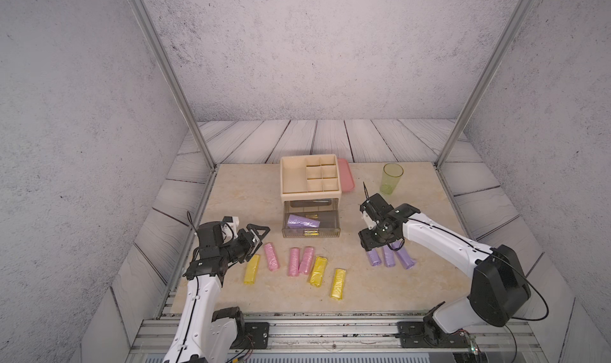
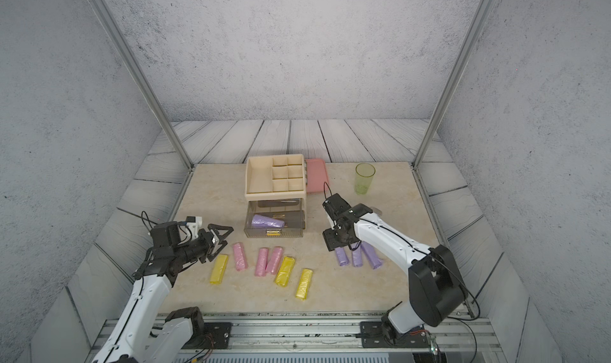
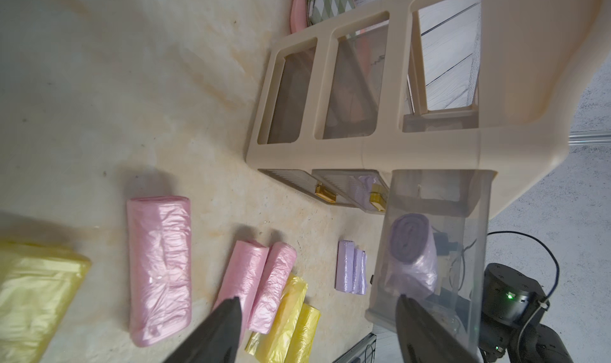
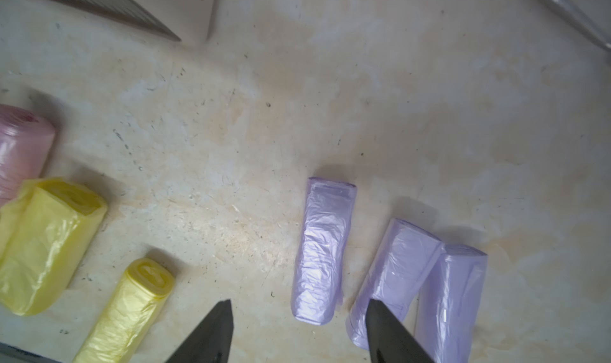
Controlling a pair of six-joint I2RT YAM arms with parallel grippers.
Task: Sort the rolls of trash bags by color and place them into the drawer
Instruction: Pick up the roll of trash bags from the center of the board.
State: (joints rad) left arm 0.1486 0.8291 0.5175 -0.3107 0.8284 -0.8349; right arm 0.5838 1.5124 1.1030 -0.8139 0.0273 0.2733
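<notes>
The clear drawer (image 1: 325, 225) stands pulled out of the beige organizer (image 1: 291, 176), with one purple roll (image 1: 302, 222) lying inside. Three purple rolls (image 4: 324, 245) lie side by side on the table, and my right gripper (image 4: 299, 303) hangs open well above their far ends. Three pink rolls (image 1: 271, 256) and three yellow rolls (image 1: 318, 271) lie in a loose row in front of the drawer. My left gripper (image 1: 264, 234) is open and empty, left of the drawer and above the pink and yellow rolls (image 3: 284, 311).
A green translucent cup (image 1: 392, 178) stands at the back right, behind the right arm. A pink lid (image 1: 347, 176) leans behind the organizer. Metal frame posts rise at the table's back corners, and a rail runs along the front edge.
</notes>
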